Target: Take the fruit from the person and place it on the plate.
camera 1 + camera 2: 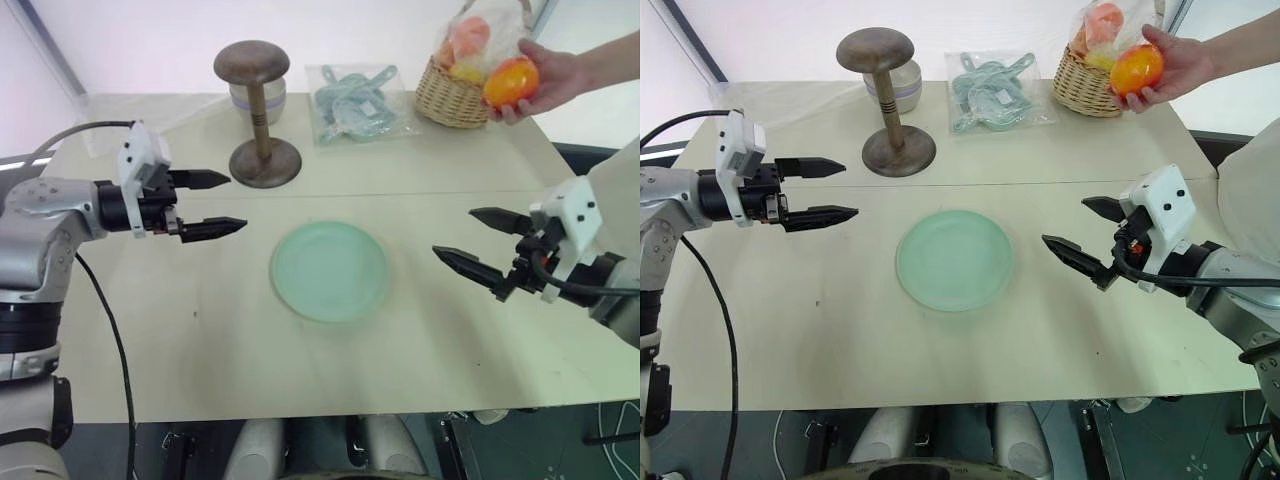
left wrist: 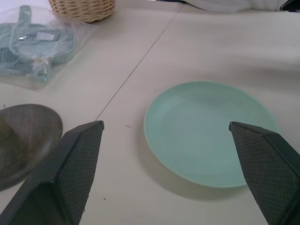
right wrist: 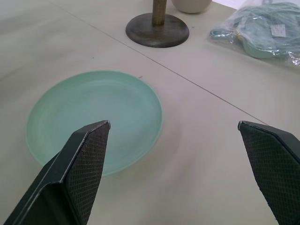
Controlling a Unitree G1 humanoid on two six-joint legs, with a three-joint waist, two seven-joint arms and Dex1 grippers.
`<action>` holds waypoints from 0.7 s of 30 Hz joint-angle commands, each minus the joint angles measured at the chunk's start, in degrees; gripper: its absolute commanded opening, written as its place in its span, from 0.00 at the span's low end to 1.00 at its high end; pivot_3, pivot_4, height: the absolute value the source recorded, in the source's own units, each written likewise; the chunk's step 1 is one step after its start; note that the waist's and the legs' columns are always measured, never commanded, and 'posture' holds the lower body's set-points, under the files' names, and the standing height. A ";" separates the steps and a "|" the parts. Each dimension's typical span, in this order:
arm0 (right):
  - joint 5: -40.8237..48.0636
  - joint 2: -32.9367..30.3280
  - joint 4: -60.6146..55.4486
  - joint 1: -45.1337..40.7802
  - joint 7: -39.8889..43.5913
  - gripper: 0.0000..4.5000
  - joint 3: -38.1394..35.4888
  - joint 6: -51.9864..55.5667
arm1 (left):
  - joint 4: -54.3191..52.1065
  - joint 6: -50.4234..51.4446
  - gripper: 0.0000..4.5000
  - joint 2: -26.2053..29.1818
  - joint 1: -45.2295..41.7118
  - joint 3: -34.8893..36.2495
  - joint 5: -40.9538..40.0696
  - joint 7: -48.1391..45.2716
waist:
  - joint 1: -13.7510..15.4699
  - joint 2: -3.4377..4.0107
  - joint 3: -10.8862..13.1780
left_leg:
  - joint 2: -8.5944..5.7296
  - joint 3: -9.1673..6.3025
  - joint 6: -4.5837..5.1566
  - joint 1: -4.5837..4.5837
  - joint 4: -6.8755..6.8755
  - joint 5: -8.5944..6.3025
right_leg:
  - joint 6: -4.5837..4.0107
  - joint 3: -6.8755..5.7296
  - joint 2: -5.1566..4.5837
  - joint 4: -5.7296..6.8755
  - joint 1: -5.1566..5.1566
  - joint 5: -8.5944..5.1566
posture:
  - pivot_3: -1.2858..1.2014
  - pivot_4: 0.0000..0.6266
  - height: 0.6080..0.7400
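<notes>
A person's hand (image 1: 553,80) reaches in from the far right and holds the fruit (image 1: 511,82), a glossy orange-red ball with a yellow blush, above the table's back right corner. The pale mint-green plate (image 1: 330,270) lies bare in the middle of the table. My left gripper (image 1: 222,203) hovers open to the left of the plate, pointing toward it. At the plate's right my right gripper (image 1: 472,240) hangs open, well below and in front of the fruit. Nothing is between either pair of fingers.
A wicker basket (image 1: 452,98) with bagged fruits stands at the back right, just behind the held fruit. A dark wooden stand (image 1: 262,150) and a pale cup behind it are at the back left. A clear bag of teal items (image 1: 358,100) lies between them.
</notes>
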 commanded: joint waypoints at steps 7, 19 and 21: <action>0.18 -0.97 -0.61 -0.55 -0.12 1.00 -2.21 -0.17 | -0.74 -1.32 1.00 0.43 0.20 2.02 -0.71 0.25 | 0.02 0.00 0.00 | 0.00 0.00 0.00 0.00 0.00 0.00 | 0.00 0.00 -0.01 0.00 0.00 0.00 | 0.52 0.24 1.00; 0.41 -1.11 -0.73 -0.36 -0.21 1.00 -2.51 0.12 | 0.24 -2.15 1.00 0.64 0.14 1.72 -0.15 -0.37 | 0.02 0.00 0.00 | 0.00 0.00 0.00 0.00 0.00 0.00 | 0.00 0.00 -0.01 0.00 0.00 0.00 | 0.52 0.24 1.00; 0.37 -1.14 -0.74 -0.34 -0.23 1.00 -2.54 0.14 | 0.30 -2.29 1.00 0.58 0.16 1.69 -0.07 -0.42 | 0.02 0.00 0.00 | 0.00 0.00 0.00 0.00 0.00 0.00 | 0.00 0.00 -0.01 0.00 0.00 0.00 | 0.52 0.24 1.00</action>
